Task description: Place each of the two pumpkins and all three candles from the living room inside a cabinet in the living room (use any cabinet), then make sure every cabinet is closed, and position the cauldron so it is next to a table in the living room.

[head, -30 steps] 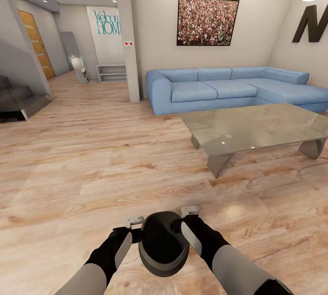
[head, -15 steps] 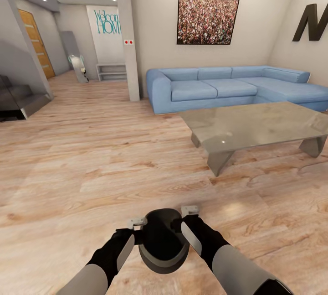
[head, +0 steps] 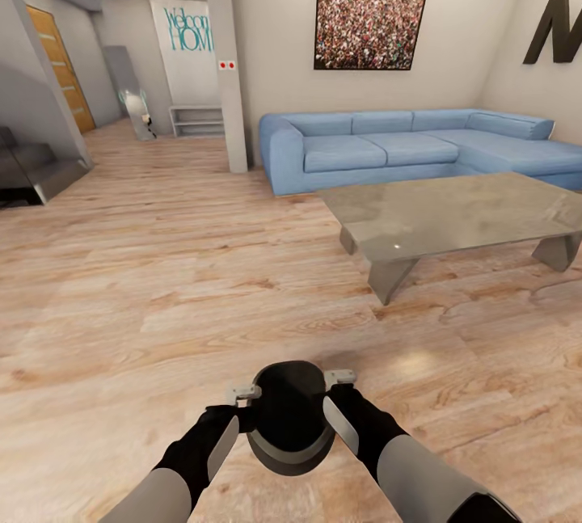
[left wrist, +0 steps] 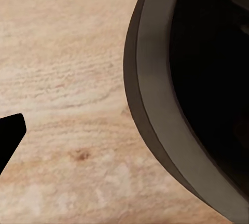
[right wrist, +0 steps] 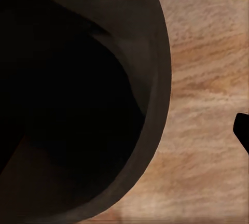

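The cauldron [head: 287,418], a small round black pot with a dark hollow, stands on the wooden floor right in front of me. My left gripper [head: 242,403] is at its left rim and my right gripper [head: 330,390] at its right rim, both open. The left wrist view has the grey-edged rim of the cauldron [left wrist: 171,105] close up over floorboards, and the right wrist view looks into the cauldron [right wrist: 78,105]. The table [head: 461,216], long and low with a glossy grey top, stands ahead to the right, well apart from the pot. Pumpkins, candles and cabinet are out of view.
A blue sectional sofa [head: 388,147] sits behind the table against the wall. A grey pillar [head: 226,62] rises left of the sofa, with a low shelf [head: 196,120] beyond it. Dark stairs [head: 32,171] are at the far left. Open wooden floor lies between me and the table.
The whole picture has shifted a little, so the camera has moved. The cauldron stays between both grippers.
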`<state>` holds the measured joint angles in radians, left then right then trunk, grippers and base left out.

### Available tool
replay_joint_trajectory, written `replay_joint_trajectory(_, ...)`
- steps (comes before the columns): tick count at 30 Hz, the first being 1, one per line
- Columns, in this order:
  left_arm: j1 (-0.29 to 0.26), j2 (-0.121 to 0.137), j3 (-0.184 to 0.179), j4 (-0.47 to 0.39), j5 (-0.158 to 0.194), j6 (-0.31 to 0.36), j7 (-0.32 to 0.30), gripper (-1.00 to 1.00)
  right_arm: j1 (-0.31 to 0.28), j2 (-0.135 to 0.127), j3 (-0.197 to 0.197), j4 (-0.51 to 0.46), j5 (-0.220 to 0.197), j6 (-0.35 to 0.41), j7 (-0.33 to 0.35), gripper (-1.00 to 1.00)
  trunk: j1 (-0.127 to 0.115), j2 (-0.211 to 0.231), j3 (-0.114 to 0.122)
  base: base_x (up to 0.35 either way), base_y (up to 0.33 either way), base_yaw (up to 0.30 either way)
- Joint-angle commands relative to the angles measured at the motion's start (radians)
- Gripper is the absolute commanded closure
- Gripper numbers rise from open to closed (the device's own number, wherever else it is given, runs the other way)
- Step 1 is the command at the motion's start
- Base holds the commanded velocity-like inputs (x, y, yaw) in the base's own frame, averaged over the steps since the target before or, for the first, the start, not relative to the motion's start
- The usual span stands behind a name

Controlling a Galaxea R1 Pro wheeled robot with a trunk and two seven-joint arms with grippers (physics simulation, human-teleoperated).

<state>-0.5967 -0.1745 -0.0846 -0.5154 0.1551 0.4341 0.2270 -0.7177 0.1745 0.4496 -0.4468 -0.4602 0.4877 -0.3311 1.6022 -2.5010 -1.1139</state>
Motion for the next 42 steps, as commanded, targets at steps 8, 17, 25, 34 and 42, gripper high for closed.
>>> replay_joint_trajectory(8,0.000,0.000,0.000,0.001,0.000,0.000,0.000,-1.00,0.000,0.000,-0.003,0.007,0.000,-0.007,0.000,-1.00,0.000,0.000,0.000,0.000,0.000,0.000)
replay_joint_trajectory(17,0.000,0.000,0.000,0.002,0.000,0.000,0.000,-1.00,-0.004,0.000,-0.010,0.018,0.000,-0.050,-0.003,-1.00,0.000,0.000,0.000,0.000,0.000,0.000)
replay_joint_trajectory(25,0.000,0.000,-0.001,0.002,0.000,0.000,0.000,-1.00,-0.011,0.000,-0.014,0.067,0.001,-0.080,-0.013,-1.00,0.000,0.000,0.000,0.000,0.000,0.000)
replay_joint_trajectory(34,0.000,0.000,-0.001,0.002,0.000,0.000,0.000,-1.00,-0.012,0.000,-0.015,0.069,0.001,-0.081,-0.032,-1.00,0.003,-0.002,-0.027,0.000,0.000,0.000)
replay_joint_trajectory(42,0.000,0.000,-0.001,0.002,0.000,0.000,0.000,-1.00,-0.012,0.000,-0.016,0.069,0.002,-0.080,-0.032,-1.00,0.004,-0.002,-0.039,0.000,0.000,0.000)
